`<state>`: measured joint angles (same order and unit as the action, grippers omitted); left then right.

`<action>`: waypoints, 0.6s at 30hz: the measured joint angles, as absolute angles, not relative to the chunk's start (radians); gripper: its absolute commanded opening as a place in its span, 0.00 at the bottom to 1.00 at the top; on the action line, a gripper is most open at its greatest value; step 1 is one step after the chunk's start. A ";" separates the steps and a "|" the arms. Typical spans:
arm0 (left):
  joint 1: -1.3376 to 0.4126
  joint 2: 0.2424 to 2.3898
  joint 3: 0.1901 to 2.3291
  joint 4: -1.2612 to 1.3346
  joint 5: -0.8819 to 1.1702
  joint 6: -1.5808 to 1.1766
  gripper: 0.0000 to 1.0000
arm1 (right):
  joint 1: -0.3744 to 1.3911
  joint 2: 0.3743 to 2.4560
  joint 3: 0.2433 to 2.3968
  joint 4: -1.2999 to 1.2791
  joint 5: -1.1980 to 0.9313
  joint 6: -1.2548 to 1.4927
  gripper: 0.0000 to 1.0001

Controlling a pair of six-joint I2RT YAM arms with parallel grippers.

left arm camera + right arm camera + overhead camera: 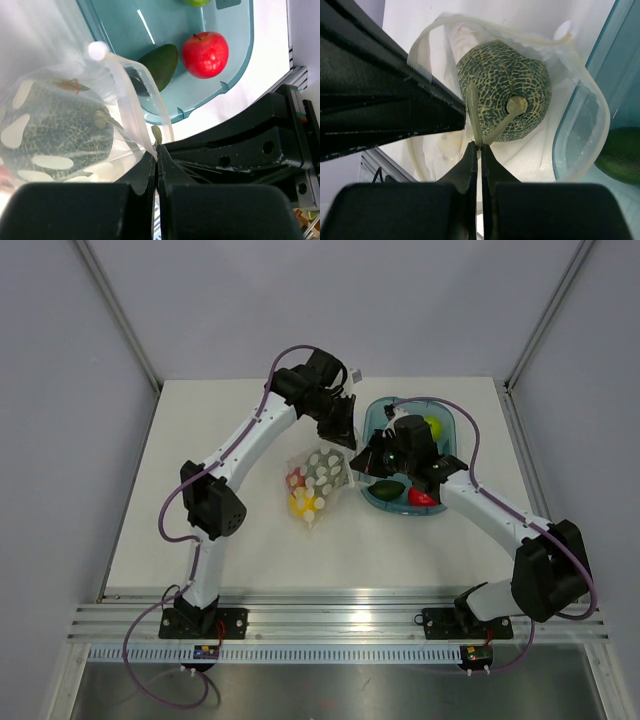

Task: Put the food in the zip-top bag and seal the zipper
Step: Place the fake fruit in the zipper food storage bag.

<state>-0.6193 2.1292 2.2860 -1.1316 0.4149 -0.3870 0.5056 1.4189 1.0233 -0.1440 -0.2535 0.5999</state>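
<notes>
The clear, floppy, cream-dotted zip-top bag (318,485) lay on the white tabletop (220,420), just beside the rigid translucent blue tray (457,440).

Noted the left gripper (157,150) with jaws together, clamped on the bag's mouth edge. The right gripper (479,146) was likewise pinched on the rim, apparently at another point of it. The mouth gaped and the zipper (131,85) was unsealed.

In the bag:
- 1 rough grey-green netted ball (502,95)
- a red piece (295,478)
- a yellow piece (300,506)

In the tray:
- 1 red apple (205,54)
- 1 dark green avocado-shaped piece (161,62)
- 1 bright green fruit (432,425)

Judgement: roughly half loaded, with 3 pieces left to transfer and then the seal.
</notes>
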 measured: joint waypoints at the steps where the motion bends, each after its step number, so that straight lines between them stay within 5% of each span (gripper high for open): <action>1: -0.619 2.132 2.299 -1.133 0.416 -0.384 0.00 | 0.506 1.411 1.023 -0.148 -0.254 0.600 0.00; 18: -0.618 2.099 2.216 -1.083 0.472 -0.303 0.00 | 0.511 1.513 1.037 -0.133 -0.245 0.668 0.00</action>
